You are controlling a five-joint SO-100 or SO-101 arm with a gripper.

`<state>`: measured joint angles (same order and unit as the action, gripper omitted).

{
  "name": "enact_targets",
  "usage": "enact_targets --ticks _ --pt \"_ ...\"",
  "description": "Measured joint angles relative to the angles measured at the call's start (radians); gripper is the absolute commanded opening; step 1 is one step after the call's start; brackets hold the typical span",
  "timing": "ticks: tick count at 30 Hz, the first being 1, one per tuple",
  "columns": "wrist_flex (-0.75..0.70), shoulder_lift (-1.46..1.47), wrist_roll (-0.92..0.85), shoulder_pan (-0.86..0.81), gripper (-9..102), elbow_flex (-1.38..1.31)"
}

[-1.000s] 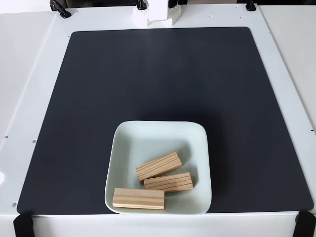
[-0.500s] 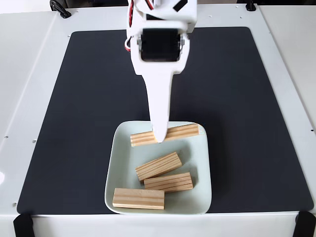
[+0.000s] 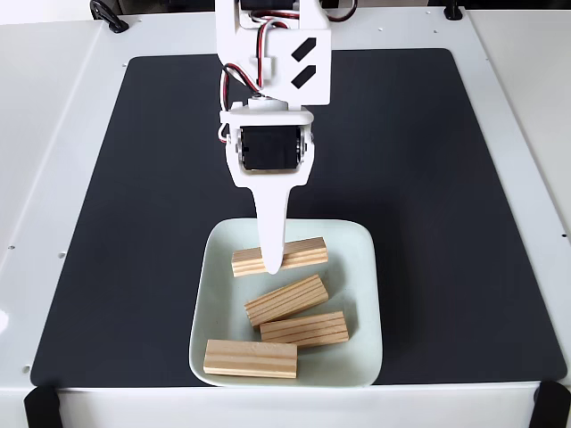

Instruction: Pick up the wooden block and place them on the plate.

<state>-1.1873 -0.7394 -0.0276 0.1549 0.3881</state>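
Note:
In the fixed view, the pale mint square plate [image 3: 369, 294] sits at the front of the black mat. Three wooden blocks lie in it: one slanted in the middle [image 3: 285, 300], one just below it [image 3: 305, 328], one at the front left [image 3: 250, 358]. Another wooden block [image 3: 302, 252] is over the plate's back part, lying crosswise. My gripper [image 3: 271, 265] points down at a slant onto it from the white arm [image 3: 272, 85], shut on this block. The front finger covers the block's middle and the other finger is hidden behind it.
A black mat [image 3: 134, 196] covers most of the white table [image 3: 53, 107]. Black clamps sit at the back edge [image 3: 107, 16] and black straps at the front corners [image 3: 40, 406]. The plate lies close to the mat's front edge.
A second ago the arm was out of sight and three blocks lay in the plate. Since then it came in holding another block, which has moved down and slightly left over the plate.

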Motion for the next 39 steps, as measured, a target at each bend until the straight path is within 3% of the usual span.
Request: enact_targets --ticks 18,20,24,26,35,39 --pt "0.0 0.015 0.0 0.0 2 0.0" --pt "0.0 0.015 0.0 0.0 13 0.0" --pt "0.0 0.015 0.0 0.002 48 0.0" --pt "0.0 0.015 0.0 0.002 57 0.0" --pt "0.0 0.015 0.0 0.002 51 0.0" --pt "0.0 0.015 0.0 0.002 32 0.0"
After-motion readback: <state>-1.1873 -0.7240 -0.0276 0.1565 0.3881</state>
